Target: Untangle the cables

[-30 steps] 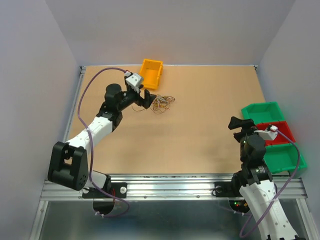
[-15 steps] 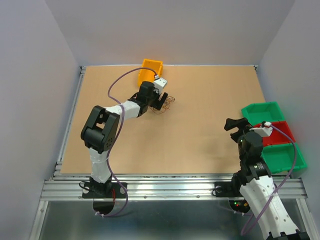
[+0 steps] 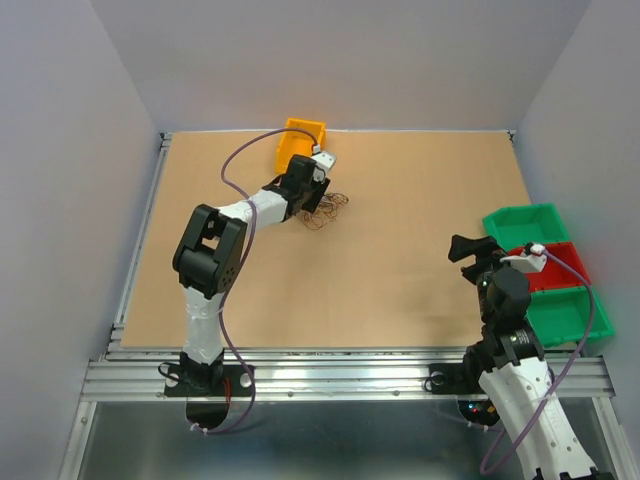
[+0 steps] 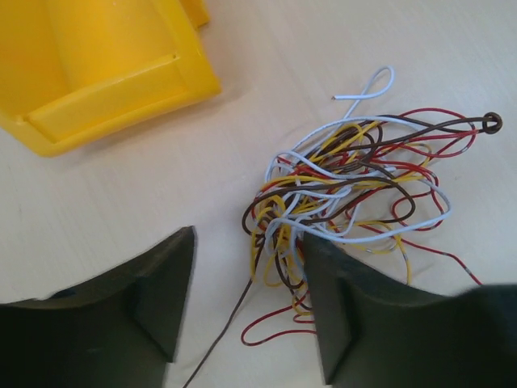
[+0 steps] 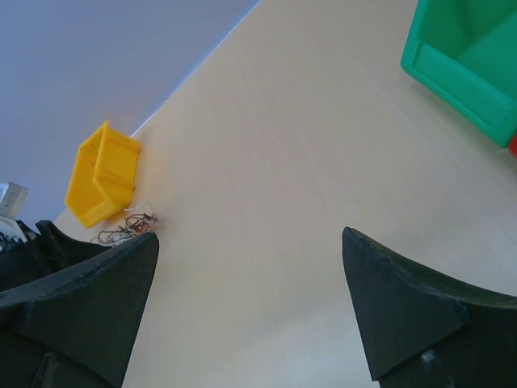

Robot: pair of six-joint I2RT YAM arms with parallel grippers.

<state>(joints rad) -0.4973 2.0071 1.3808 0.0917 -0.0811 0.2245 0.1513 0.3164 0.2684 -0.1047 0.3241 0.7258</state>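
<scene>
The cables (image 4: 347, 182) are a loose tangle of thin brown, yellow, red and whitish wires lying on the table next to the yellow bin (image 4: 105, 65). In the top view the cables (image 3: 330, 208) lie just right of my left gripper (image 3: 316, 196). My left gripper (image 4: 246, 283) is open and low over the tangle's near edge. One brown strand runs between its fingers, and the right finger (image 4: 363, 315) covers some loops. My right gripper (image 3: 470, 248) is open and empty, far off at the right. In the right wrist view the right gripper (image 5: 250, 299) faces bare table, with the distant cables (image 5: 129, 226) off to the left.
The orange-yellow bin (image 3: 300, 143) stands at the back, just behind the tangle, and also shows in the right wrist view (image 5: 101, 174). Two green bins (image 3: 525, 225) and a red bin (image 3: 562, 265) stand in a row at the right edge, close to my right arm.
My left arm has lowered its gripper to the tangle's edge. The right gripper has shifted slightly. The tangle lies where it was.
</scene>
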